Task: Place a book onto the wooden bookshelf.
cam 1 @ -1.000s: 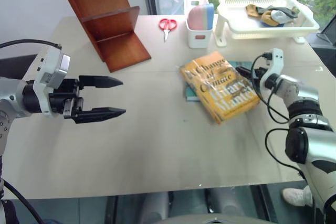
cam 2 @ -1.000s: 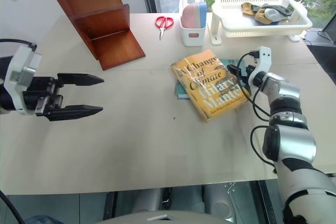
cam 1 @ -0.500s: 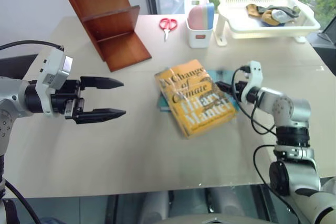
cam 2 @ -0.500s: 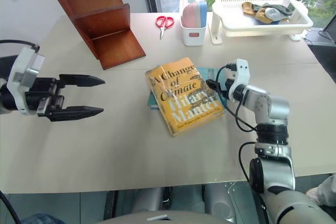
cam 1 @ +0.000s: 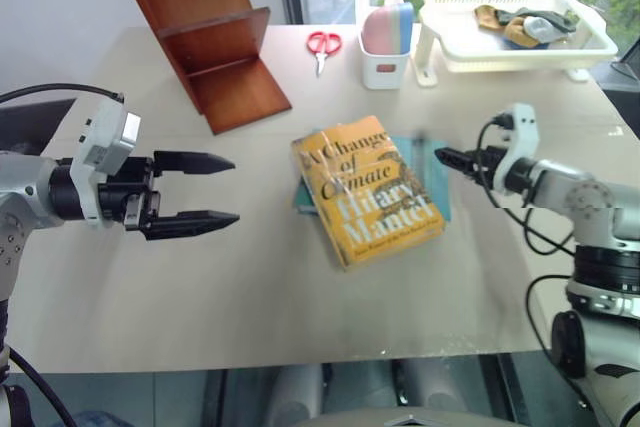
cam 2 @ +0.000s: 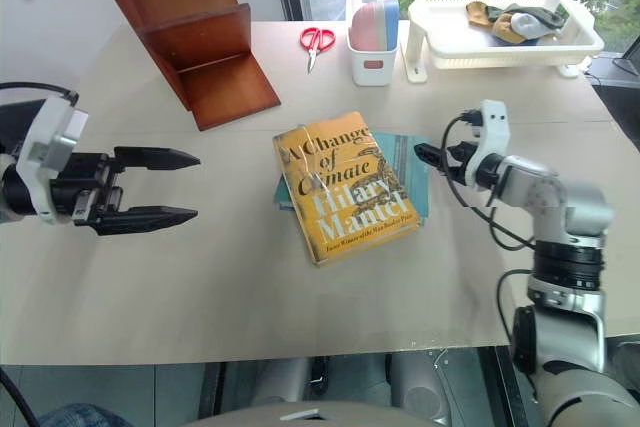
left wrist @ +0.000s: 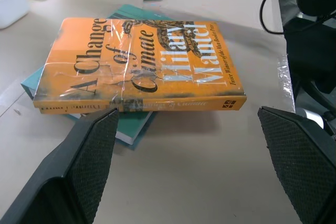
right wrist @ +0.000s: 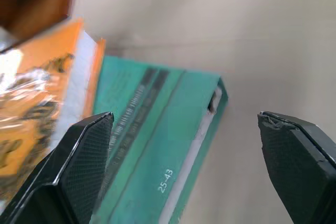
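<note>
2 books lie stacked mid-table: the yellow-orange book [cam 1: 367, 194] on a teal book [cam 1: 432, 173], well apart from the wooden bookshelf [cam 1: 205, 32]. Left gripper [cam 1: 205, 191] and right gripper [right wrist: 189, 171] gape empty, seemingly; grasping and shelving remain.

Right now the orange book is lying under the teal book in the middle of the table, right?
Not quite. The orange book lies on top of the teal book, not under it, in the middle of the table. The left eye view shows it.
</note>
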